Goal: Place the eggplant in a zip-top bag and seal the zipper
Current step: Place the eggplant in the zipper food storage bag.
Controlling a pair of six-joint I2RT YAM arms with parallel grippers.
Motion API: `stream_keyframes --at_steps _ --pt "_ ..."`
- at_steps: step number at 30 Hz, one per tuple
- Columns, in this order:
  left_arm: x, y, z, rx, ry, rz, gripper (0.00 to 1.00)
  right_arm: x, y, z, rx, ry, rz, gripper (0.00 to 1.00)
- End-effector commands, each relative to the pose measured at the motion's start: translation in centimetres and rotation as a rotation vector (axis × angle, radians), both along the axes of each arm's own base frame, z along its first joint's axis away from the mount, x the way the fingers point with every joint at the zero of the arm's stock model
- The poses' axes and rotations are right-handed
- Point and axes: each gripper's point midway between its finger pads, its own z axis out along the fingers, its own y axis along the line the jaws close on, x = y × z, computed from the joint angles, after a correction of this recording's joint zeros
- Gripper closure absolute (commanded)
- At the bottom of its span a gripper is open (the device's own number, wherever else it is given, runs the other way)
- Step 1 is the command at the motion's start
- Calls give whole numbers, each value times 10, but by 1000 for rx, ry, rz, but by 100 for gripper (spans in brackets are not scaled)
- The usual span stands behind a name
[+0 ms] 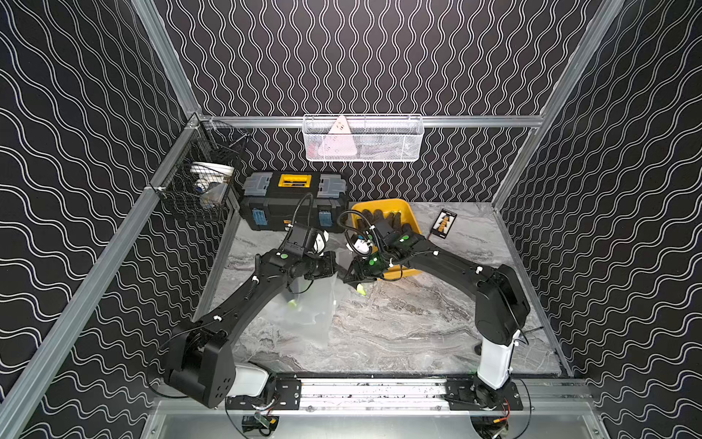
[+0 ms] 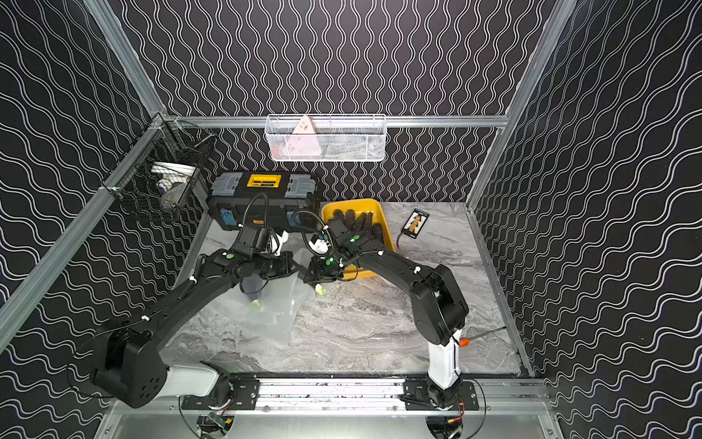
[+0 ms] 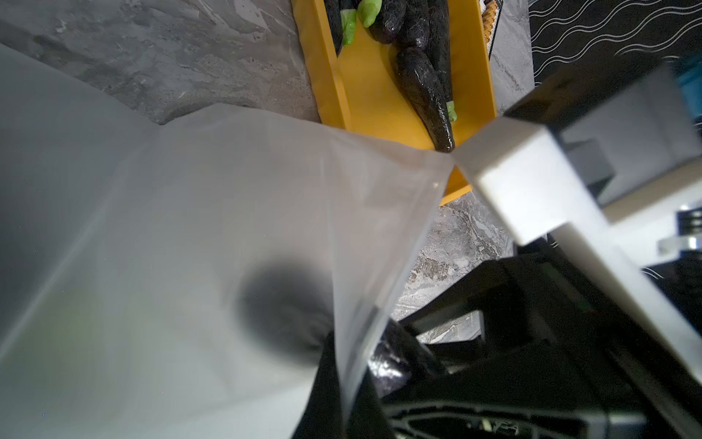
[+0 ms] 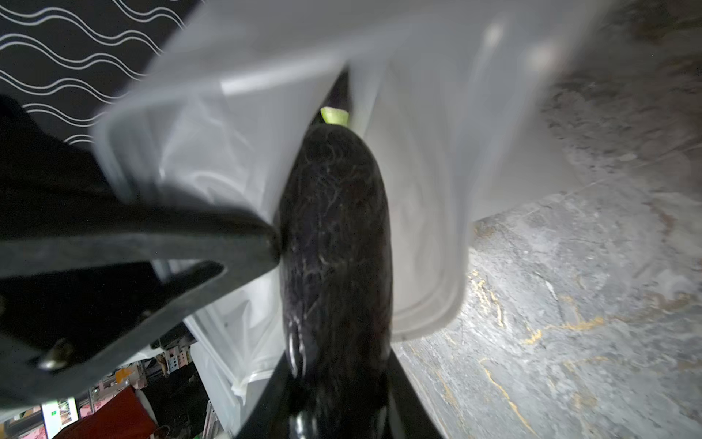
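Toolbox (image 1: pixel 294 201): black with a yellow handle, against the back edge of the bench (image 1: pixel 399 334), toward the left rear corner.
Left gripper (image 1: pixel 337 268): jaws clamped tight on the top rim of the zip-top bag.
Zip-top bag (image 1: pixel 304 315): clear, mouth lifted off the bench, lower end draped left of centre.
Bagged eggplant (image 1: pixel 292 303): dark, green stem showing through the plastic.
Right gripper (image 1: pixel 355 276): jaws partly closed around an eggplant, one finger (image 4: pixel 228 243) pressed to its side.
Eggplant (image 4: pixel 334 213): dark purple, rounded end at the bag's open mouth, green stem hanging below the gripper.
Yellow tray (image 1: pixel 412 216): toward the back edge, right of centre, holding more eggplants.
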Motion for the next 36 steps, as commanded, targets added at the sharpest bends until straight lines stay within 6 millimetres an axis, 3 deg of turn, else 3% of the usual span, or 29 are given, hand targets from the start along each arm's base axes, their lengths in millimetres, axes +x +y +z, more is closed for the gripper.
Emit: stream_keyframes --at_steps 1,3,8,13,21,25,32,36 --pt "-1 -5 6 -13 -31 -46 100 -9 18 14 78 10 91 76" --pt "-4 -7 8 -22 -32 -57 100 -2 20 9 51 6 75 73" --pt "-9 -4 12 -28 -31 -49 100 18 25 14 33 -19 -24 49" --pt "-3 10 8 -57 -6 9 100 21 17 28 54 -32 -81 41" --pt "6 20 4 -80 2 44 100 16 -18 42 63 -68 -140 39" --pt "8 20 3 -77 1 46 100 19 -29 34 43 -104 -174 40" --pt "9 26 19 -62 -29 78 100 19 -19 50 136 -167 -162 44" --pt "11 24 28 -75 -42 79 100 26 -13 47 151 -178 -212 47"
